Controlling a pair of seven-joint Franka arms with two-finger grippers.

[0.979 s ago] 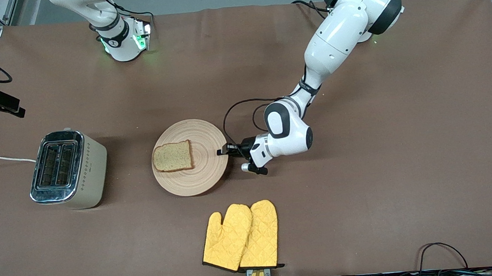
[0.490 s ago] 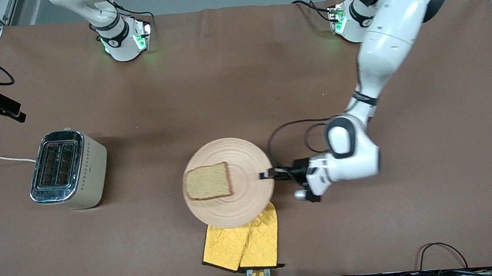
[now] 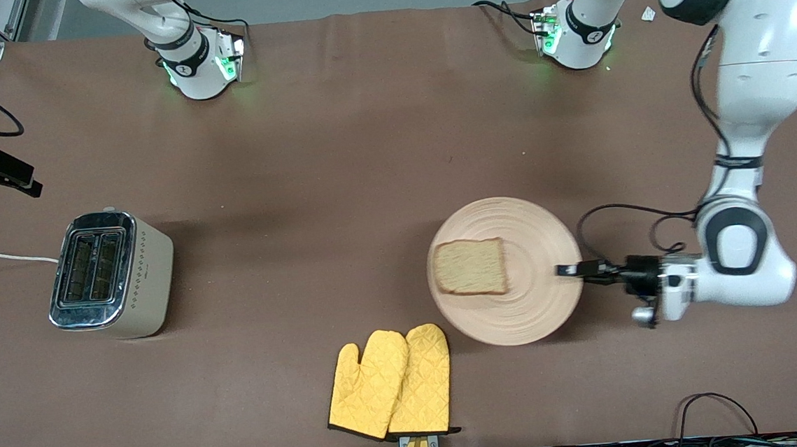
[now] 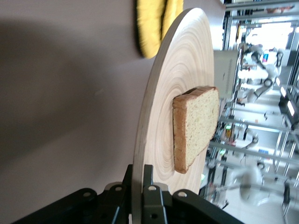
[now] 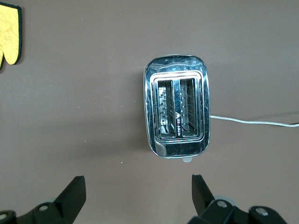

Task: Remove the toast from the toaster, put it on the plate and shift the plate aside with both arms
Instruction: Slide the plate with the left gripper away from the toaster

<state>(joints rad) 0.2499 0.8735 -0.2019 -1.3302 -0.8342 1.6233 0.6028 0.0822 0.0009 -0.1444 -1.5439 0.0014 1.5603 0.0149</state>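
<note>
The left gripper (image 3: 569,270) is pinching the rim of the plate (image 3: 544,297) edge-on, one finger above the wood and one below, at the side of the plate toward the left arm's end of the table. In the left wrist view the same gripper (image 4: 138,186) is showing its jaws clamped tight on that thin rim. The toast (image 3: 471,267) is lying flat on the plate, off-centre, on the half away from the fingers and toward the toaster (image 3: 109,274). The toaster is standing well apart from the plate, at the right arm's end of the table, both slots empty. The yellow oven mitts (image 3: 390,384) are lying near the plate, closer to the front camera than it.

The right gripper (image 5: 135,189) is hovering over the toaster, fingers spread wide and holding nothing; that arm is waiting.

The plate is looking stiff and fairly light, so a rim pinch is probably enough, but a one-sided hold is leaving it free to tip or swivel. The wood is appearing smooth, and the toast is light and loose, so it is likely to slide if the plate tilts. Keeping the plate level is the safe course; the rim is the natural place to hold.
</note>
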